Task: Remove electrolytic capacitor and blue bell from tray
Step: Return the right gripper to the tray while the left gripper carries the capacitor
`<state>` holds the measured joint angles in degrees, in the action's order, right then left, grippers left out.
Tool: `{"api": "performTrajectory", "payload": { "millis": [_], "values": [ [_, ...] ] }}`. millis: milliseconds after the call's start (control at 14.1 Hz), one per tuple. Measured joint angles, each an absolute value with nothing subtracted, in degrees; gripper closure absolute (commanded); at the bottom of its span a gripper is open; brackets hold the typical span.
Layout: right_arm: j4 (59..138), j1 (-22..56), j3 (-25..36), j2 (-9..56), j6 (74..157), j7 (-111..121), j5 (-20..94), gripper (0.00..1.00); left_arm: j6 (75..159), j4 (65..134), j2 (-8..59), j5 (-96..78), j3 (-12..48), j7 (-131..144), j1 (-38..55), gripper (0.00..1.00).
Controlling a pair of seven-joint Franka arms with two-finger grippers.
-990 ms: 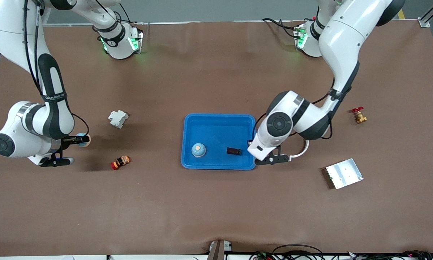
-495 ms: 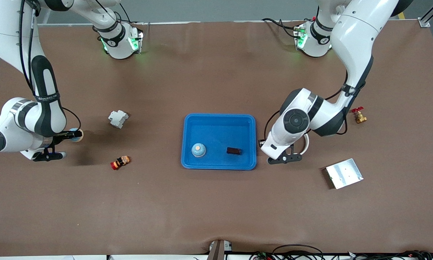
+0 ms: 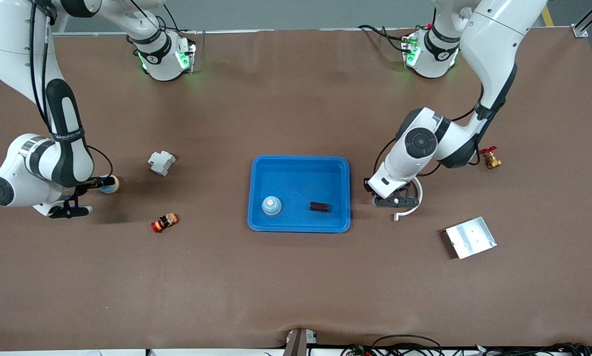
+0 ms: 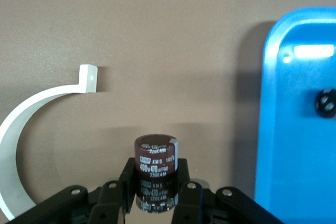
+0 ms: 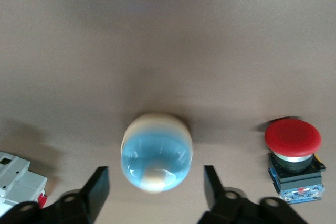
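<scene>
Left wrist view: capacitor (image 4: 156,170) lower end sits between the jaws, so its base is hidden; label text mostly readable. White curved strip (image 4: 32,124) runs off the edge. Blue tray (image 4: 294,129) is cut off by two edges; dark object (image 4: 327,101) inside it is half out of frame, can't identify it.

Right wrist view: white block (image 5: 20,178) is clipped at the edge. Bell (image 5: 156,150) outline is soft, blurred.

Front view: brass valve (image 3: 490,158) is partly hidden by the left arm.
</scene>
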<state>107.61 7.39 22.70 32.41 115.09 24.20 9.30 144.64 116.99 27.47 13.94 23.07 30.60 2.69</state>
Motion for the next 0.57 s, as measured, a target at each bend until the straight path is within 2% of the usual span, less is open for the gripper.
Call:
{"api": "performTrajectory", "payload": {
  "millis": [212,566],
  "values": [
    [106.7,7.6,22.6,32.4,113.7,24.2,9.5,0.0,148.1,120.0,27.1,14.1,23.1,26.0,1.2,1.0],
    [95.2,11.9,22.0,31.5,103.3,21.6,14.8,0.0,152.7,123.4,27.2,19.9,23.0,24.4,-2.9,1.0]
  ]
}}
